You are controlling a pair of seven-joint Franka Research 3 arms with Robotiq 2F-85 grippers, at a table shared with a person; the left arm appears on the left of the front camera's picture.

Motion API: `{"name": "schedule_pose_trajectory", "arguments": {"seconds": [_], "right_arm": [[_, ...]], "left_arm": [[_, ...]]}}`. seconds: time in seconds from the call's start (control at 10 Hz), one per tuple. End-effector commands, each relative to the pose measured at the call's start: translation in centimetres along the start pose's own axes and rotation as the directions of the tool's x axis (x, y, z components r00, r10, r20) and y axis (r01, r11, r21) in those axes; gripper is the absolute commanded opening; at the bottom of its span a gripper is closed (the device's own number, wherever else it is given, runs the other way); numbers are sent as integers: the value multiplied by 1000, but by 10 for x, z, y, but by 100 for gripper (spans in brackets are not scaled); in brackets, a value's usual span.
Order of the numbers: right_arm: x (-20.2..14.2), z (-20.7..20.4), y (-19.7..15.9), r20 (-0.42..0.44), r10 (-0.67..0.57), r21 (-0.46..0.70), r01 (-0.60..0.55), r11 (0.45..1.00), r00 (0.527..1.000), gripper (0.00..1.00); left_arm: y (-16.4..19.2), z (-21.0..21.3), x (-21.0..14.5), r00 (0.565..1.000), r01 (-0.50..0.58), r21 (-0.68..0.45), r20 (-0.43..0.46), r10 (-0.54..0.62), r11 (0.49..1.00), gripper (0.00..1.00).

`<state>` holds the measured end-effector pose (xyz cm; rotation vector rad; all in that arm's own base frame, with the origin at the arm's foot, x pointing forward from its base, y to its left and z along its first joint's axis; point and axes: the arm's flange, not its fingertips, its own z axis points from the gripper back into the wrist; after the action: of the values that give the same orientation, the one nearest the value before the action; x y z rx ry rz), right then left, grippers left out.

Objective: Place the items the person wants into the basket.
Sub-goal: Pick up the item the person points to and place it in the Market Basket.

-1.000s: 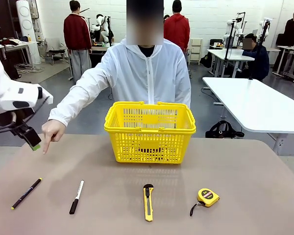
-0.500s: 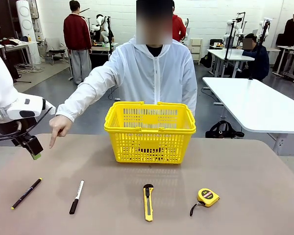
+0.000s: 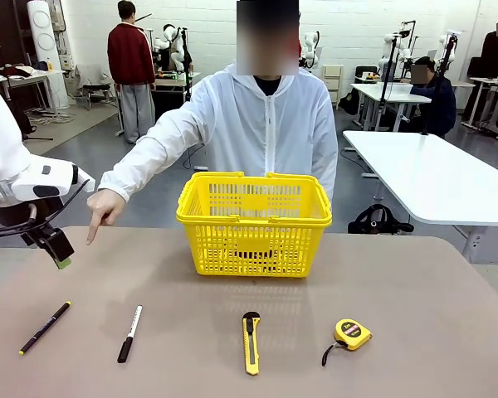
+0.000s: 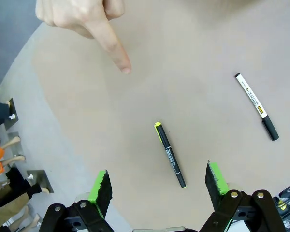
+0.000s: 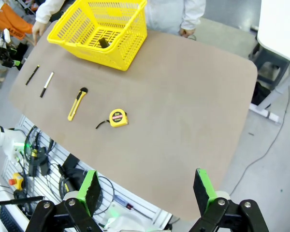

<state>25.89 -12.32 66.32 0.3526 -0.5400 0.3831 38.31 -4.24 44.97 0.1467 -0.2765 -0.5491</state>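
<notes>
The left end effector (image 4: 158,182) hangs open over the black pen (image 4: 169,154) on the counter (image 4: 208,48). The person's pointing hand (image 4: 82,19) is near, so a careless descent could strike the finger.

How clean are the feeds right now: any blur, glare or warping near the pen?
Front view: even light, sharp, only a faint shadow under the basket. Left wrist view: pen crisp, no glare; table edge bows from the wide lens. Right wrist view: sharp, table edges curved, tape measure small.
</notes>
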Motion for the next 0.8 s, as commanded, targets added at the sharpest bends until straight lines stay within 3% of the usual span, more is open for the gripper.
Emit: {"name": "schedule_pose_trajectory", "arguments": {"seconds": [0.0,0.4,0.7], "right_arm": [[-1,-3,0,9,8,24,-8,1000,1000,100],[-1,-3,0,9,8,24,-8,1000,1000,100],[-1,-3,0,9,8,24,-8,1000,1000,100]], "left_arm": [[-7,-26,-13,999,17,-15,-48,-18,1000,100],[-14,-76,-30,981,-160,-90,-126,148,983,100],[-7,-99,-45,970,-209,-133,-154,188,969,100]]}}
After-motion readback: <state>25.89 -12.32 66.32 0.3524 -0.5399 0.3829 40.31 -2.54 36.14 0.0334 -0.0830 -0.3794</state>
